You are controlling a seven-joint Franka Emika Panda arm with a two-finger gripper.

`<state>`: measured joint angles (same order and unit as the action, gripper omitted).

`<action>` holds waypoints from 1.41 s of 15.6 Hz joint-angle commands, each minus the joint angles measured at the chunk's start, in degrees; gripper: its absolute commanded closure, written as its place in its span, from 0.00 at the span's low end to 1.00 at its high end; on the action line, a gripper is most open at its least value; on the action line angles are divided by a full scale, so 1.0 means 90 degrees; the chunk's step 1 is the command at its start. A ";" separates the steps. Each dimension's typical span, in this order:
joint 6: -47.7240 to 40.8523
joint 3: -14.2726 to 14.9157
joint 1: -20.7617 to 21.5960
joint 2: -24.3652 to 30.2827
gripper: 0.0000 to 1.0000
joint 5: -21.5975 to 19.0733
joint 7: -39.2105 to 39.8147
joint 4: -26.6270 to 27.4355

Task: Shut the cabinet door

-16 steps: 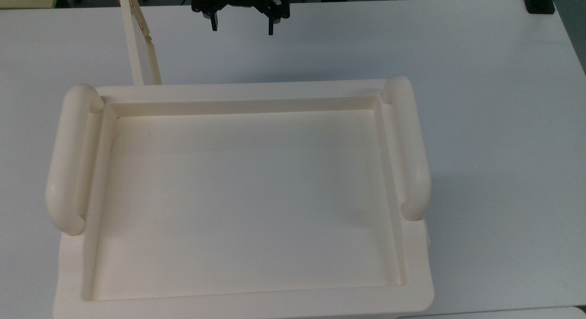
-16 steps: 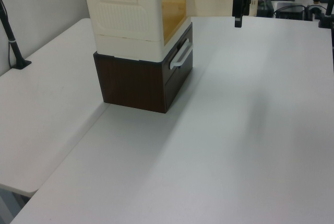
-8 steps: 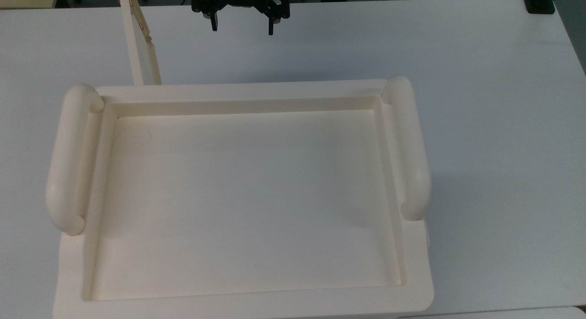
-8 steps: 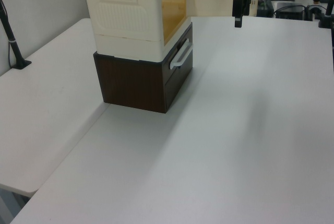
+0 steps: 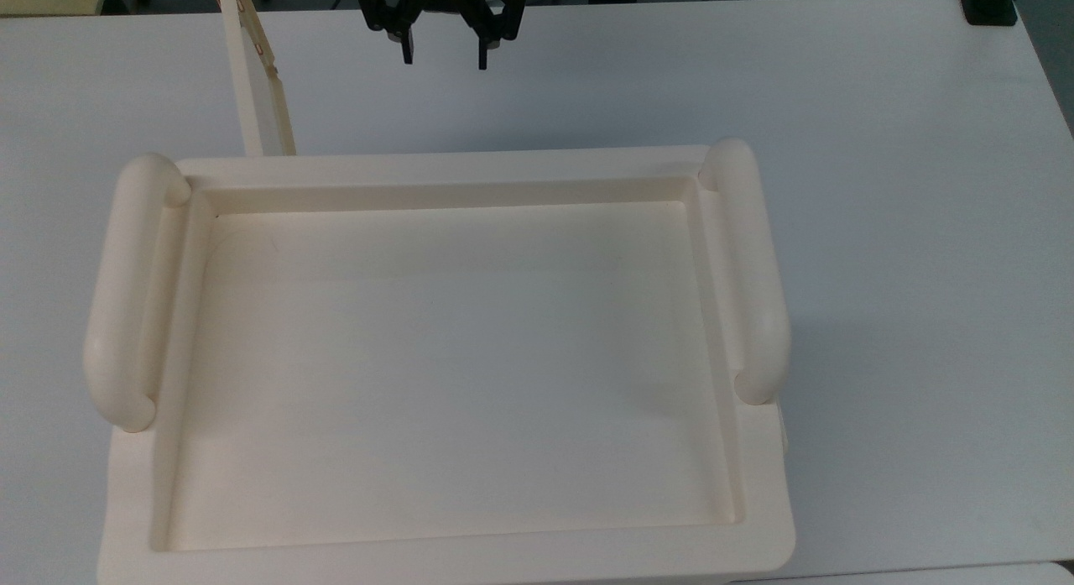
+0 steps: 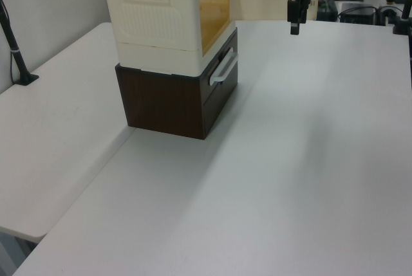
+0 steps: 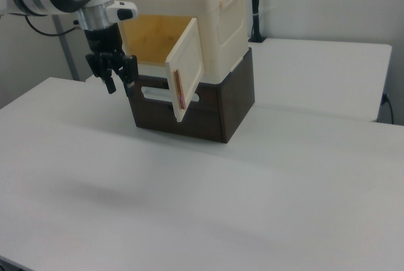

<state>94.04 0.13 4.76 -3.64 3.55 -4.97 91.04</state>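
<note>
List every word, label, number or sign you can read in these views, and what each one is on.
None: no readable text, number or sign stands on the cabinet, the cabinet door, the dark brown box under it, the gripper or the white table.

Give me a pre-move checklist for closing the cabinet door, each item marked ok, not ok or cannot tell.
1. Cabinet door swung open, so it needs closing: ok.
2. Gripper empty and clear of the door, with table showing between its fingers: ok.
3. Gripper on the door's outer face, ready to push it shut: not ok; in the right view it hangs at the door's left, in front of the cabinet's open mouth.
4. Doorway free of objects: ok, only the yellow interior shows.
5. Cabinet steady on the brown drawer unit: cannot tell.
6. White table bare around the swing path: ok.
</note>
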 commanded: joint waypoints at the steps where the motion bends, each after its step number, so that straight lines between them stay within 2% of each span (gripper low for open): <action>1: 0.0225 0.0005 0.0038 0.0161 0.77 0.0085 -0.0014 0.0275; 3: 0.0225 0.0005 0.0028 0.0161 1.00 0.0075 0.0093 0.0275; 8: 0.0215 0.0015 0.0009 0.0190 1.00 0.0055 0.0065 0.0178; 11: 0.0040 0.0035 -0.0011 0.0219 1.00 0.0046 0.0025 -0.0241; 14: -0.0185 0.0074 -0.0060 0.0229 1.00 0.0036 0.0025 -0.0934; 18: -0.0205 0.0152 -0.0362 0.0424 1.00 0.0065 0.0074 -0.1375; 20: -0.0127 0.0278 -0.0576 0.0454 1.00 0.0085 0.0103 -0.1405; 22: 0.0185 0.0619 -0.0675 0.0454 1.00 0.0104 0.0229 -0.1463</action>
<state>93.88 2.46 -0.17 0.51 3.76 -4.85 78.63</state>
